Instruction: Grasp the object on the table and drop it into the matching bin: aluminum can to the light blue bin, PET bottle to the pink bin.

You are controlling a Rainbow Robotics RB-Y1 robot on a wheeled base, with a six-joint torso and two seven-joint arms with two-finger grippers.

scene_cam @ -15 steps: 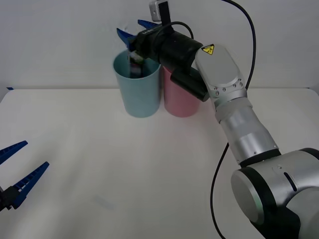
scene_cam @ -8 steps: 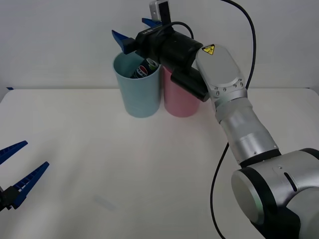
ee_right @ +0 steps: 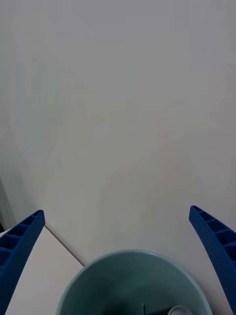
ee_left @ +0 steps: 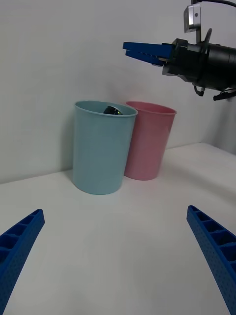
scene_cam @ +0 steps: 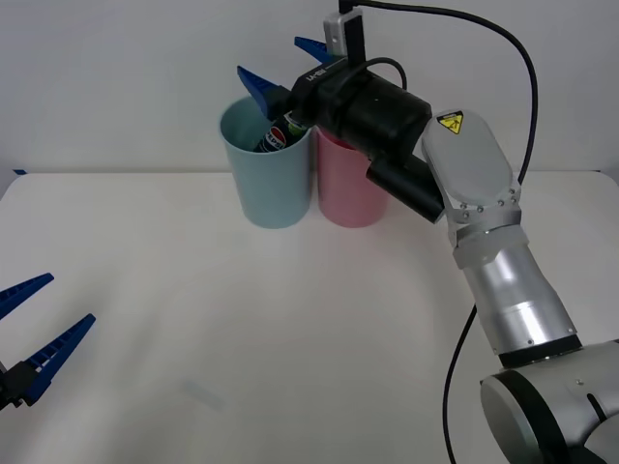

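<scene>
One aluminum can, dark w/ round logo, lies tilted inside the light blue bin, just below the right gripper, whose blue ribbed fingers are spread wide, released. Two bins: smooth tapered plastic buckets; the pink bin touches the blue one, under the claw's wrist. Left gripper spread too, well apart over the flat white table.
</scene>
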